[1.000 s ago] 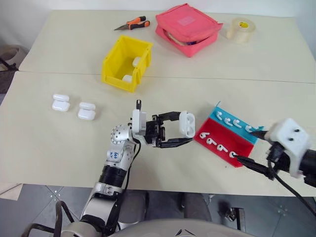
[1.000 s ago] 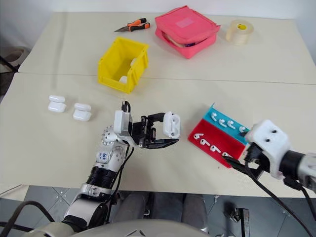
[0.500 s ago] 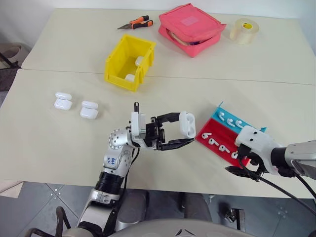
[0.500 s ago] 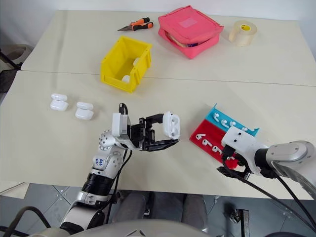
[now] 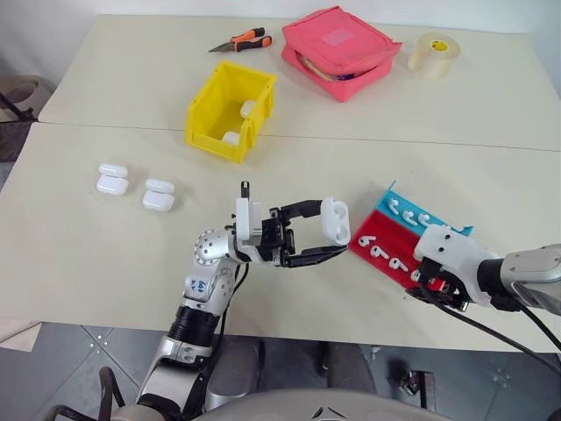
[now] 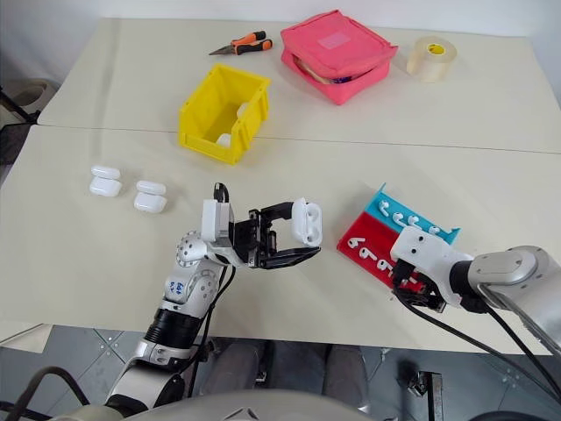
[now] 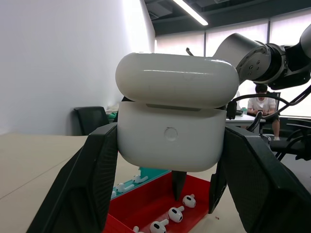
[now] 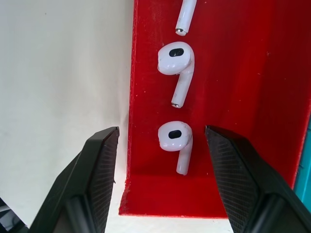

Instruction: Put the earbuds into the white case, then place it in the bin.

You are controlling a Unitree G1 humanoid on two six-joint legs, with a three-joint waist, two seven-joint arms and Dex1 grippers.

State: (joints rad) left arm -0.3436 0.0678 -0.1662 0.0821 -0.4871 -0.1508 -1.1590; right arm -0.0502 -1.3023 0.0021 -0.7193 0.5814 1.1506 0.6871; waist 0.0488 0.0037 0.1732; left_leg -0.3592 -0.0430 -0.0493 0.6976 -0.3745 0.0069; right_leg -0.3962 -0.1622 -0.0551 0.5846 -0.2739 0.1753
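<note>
With the left tool (image 5: 326, 239) clamping the case (image 5: 334, 220), we centre the open, empty right tool (image 8: 160, 160) around the six-o'clock earbud (image 8: 175, 141).

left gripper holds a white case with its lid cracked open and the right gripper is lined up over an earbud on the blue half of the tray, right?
Not quite: the right gripper straddles an earbud on the red half of the tray, as the right wrist view shows. The left gripper does hold the white case.
</note>
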